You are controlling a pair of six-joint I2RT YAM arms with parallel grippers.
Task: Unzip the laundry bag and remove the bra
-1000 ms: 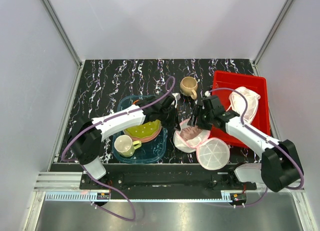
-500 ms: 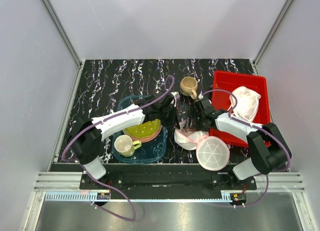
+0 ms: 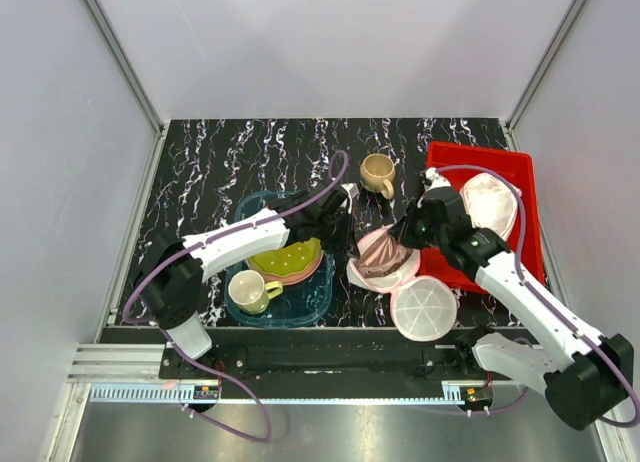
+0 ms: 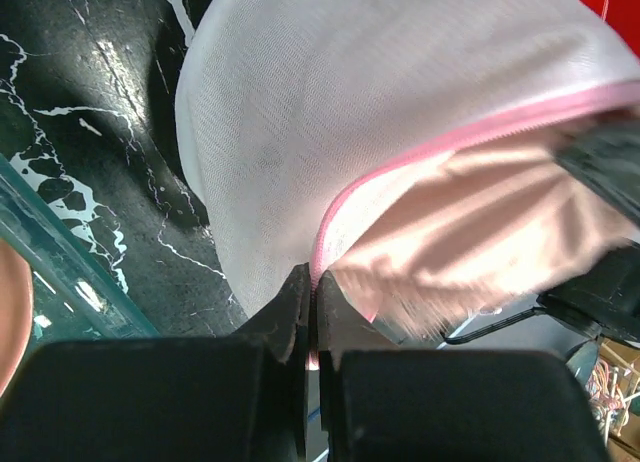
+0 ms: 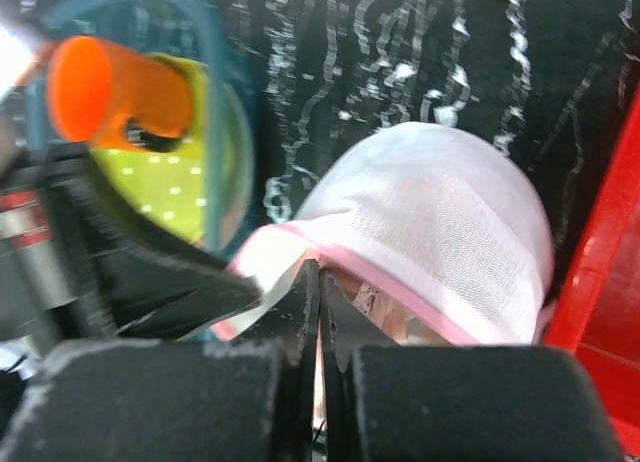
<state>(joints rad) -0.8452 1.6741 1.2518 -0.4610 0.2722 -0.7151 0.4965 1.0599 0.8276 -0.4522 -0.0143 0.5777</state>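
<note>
The laundry bag [image 3: 368,280], a white mesh dome with pink zip edging, lies open on the black marble table just left of the red tray. My left gripper [image 3: 352,244] is shut on the bag's pink edge [image 4: 322,244]. The pale pink bra [image 3: 379,250] is drawn out of the bag's mouth like a tent towards my right gripper [image 3: 403,232], which is shut on it. In the left wrist view the bra [image 4: 470,247] stretches out from under the mesh [image 4: 350,102]. The right wrist view has the bag [image 5: 450,222] just beyond my shut right gripper [image 5: 318,278].
A red tray [image 3: 520,237] at the right holds another pale padded garment [image 3: 490,204]. A round white mesh disc [image 3: 425,310] lies near the front edge. A beige mug [image 3: 378,172] stands behind the bag. The blue tray [image 3: 315,307] holds a yellow-green plate [image 3: 285,257] and a mug [image 3: 250,292].
My right gripper has shut on the bra and pulled up, drawing pink fabric out of the bag. The left gripper has kept its hold on the edge.
</note>
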